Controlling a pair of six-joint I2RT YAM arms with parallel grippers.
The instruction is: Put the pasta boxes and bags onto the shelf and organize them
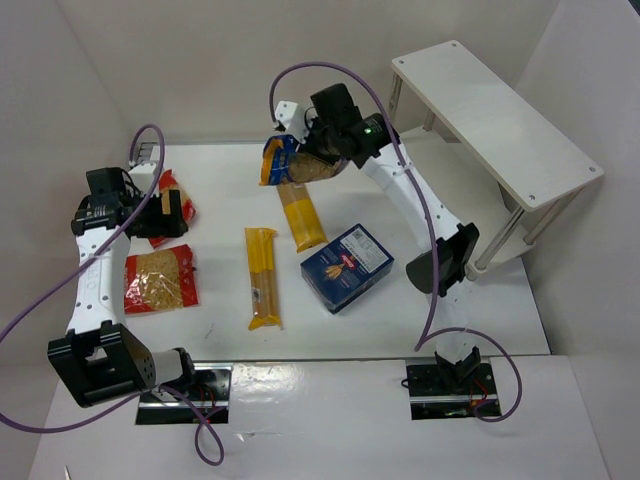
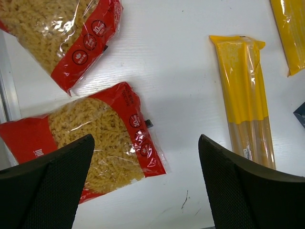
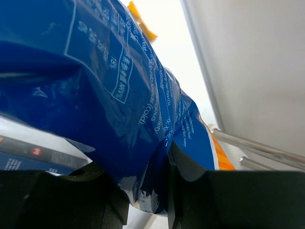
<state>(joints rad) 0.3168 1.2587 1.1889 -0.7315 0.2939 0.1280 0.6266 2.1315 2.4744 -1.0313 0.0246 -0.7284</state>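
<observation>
My right gripper (image 1: 312,152) is shut on the blue bag with orange ends (image 1: 283,160) and holds it above the table's far middle, left of the white shelf (image 1: 495,120). In the right wrist view the bag (image 3: 95,90) fills much of the frame, pinched in my gripper (image 3: 155,191). My left gripper (image 1: 163,217) is open and empty above a red bag (image 1: 175,200). The left wrist view shows both red bags (image 2: 62,33) (image 2: 97,138) between and beyond my gripper (image 2: 145,162). A second red bag (image 1: 160,280), two yellow spaghetti packets (image 1: 263,275) (image 1: 302,215) and the dark blue box (image 1: 346,266) lie on the table.
The shelf's boards hold nothing; its metal legs (image 1: 500,240) stand at the table's right. The shelf board (image 3: 252,62) and a leg (image 3: 257,148) show close in the right wrist view. White walls enclose the table on the left, back and right.
</observation>
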